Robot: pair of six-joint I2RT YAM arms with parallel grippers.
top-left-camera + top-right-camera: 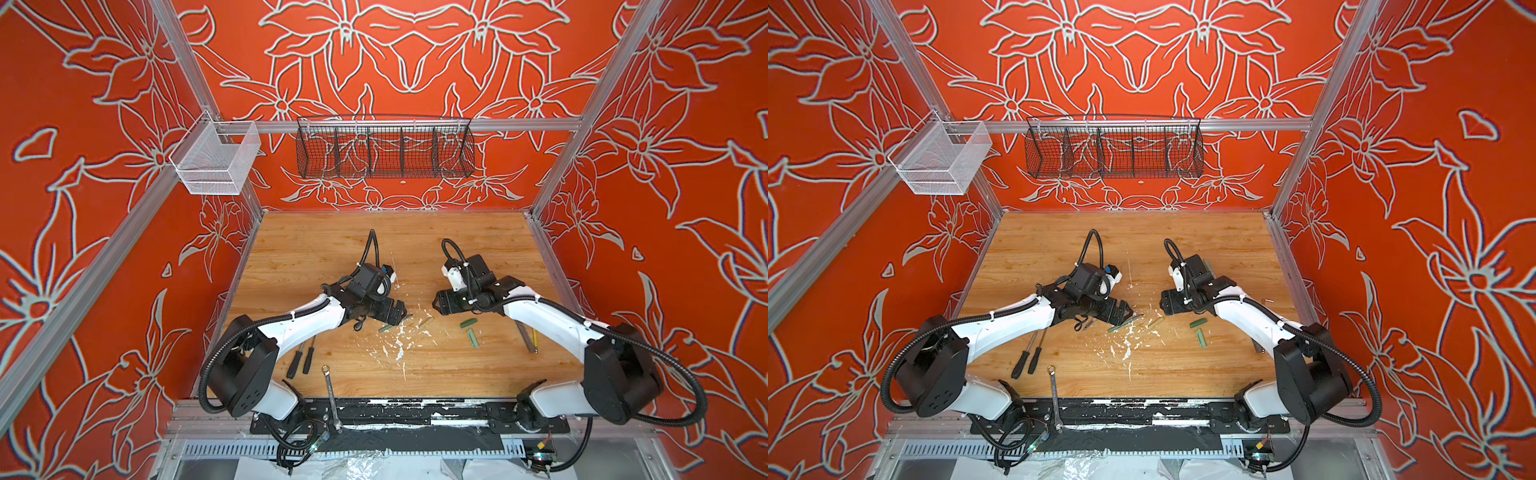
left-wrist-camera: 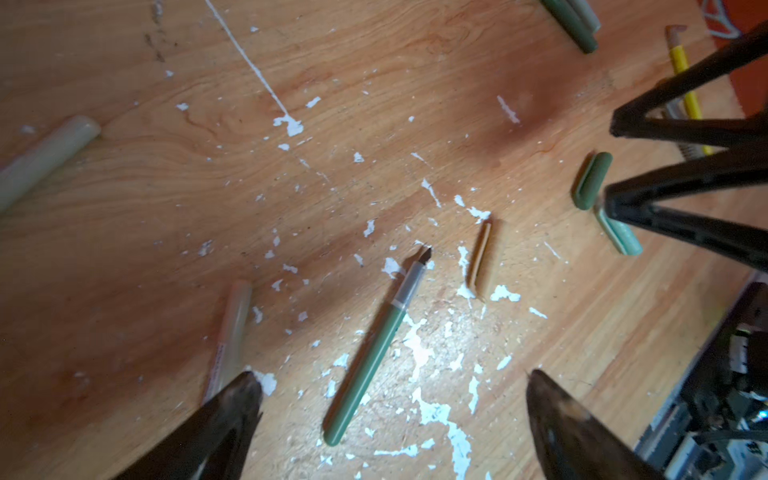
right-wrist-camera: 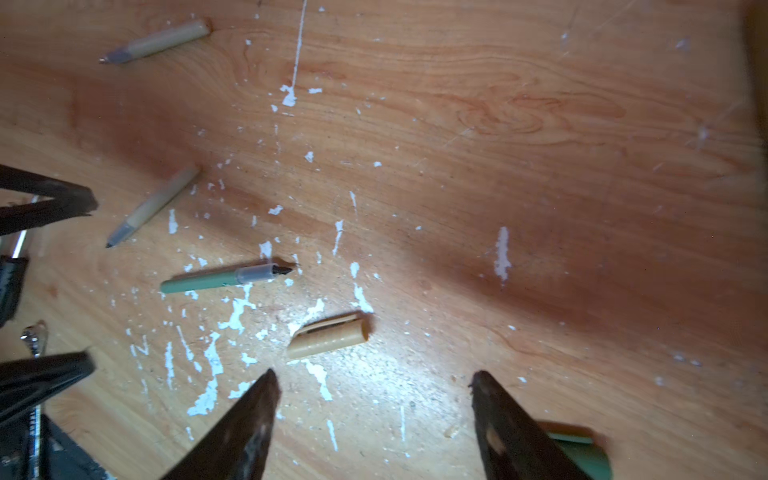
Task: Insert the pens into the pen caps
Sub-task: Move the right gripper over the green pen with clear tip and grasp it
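Note:
My left gripper [image 2: 392, 378] is open well above the table, its fingers on either side of the rear end of a green pen [image 2: 374, 353] with a bare dark nib. A beige pen [image 2: 230, 336] lies beside one left finger. My right gripper [image 3: 374, 376] is open and empty, close behind a beige pen cap [image 3: 328, 336]. A green cap [image 3: 582, 453] is partly hidden by one right finger. In both top views the grippers [image 1: 402, 316] [image 1: 437, 302] face each other mid-table over the green pen [image 1: 388, 328], with two green caps [image 1: 468, 323] [image 1: 473, 337] nearby.
Two black-handled screwdrivers [image 1: 301, 357] and a silver wrench [image 1: 331, 395] lie at the front left. A yellow-handled tool [image 1: 534, 338] lies under the right arm. White paint flecks [image 1: 399, 345] cover the middle of the wooden table [image 1: 457, 249]. Two wire baskets [image 1: 384, 149] [image 1: 216, 160] hang on the walls.

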